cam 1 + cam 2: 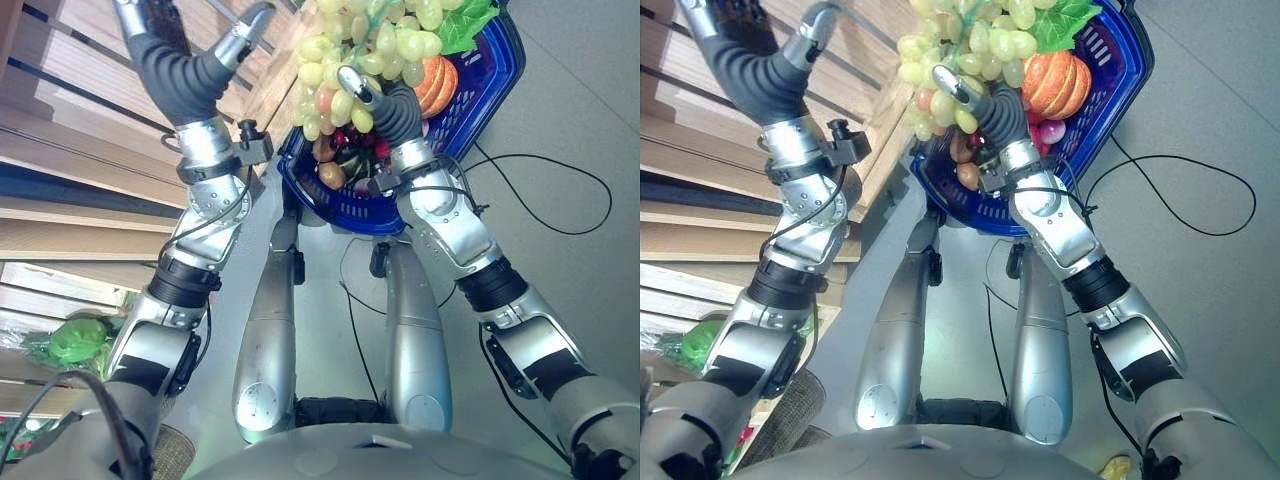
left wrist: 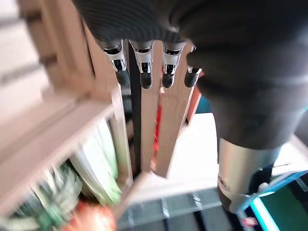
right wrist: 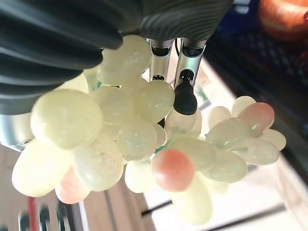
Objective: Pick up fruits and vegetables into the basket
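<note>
Green grapes sit clamped in the right hand above the blue basket; left hand apparently relaxed.

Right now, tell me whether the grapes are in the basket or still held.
Held. The right hand curls round the green grape bunch, which hangs over the blue basket rather than lying in it.

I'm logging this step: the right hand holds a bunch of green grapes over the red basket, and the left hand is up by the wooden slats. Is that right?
Not quite: the basket is blue, not red, as the left eye view shows. The rest stands: the right hand holds the green grapes over it, and the left hand is up by the wooden slats.
</note>
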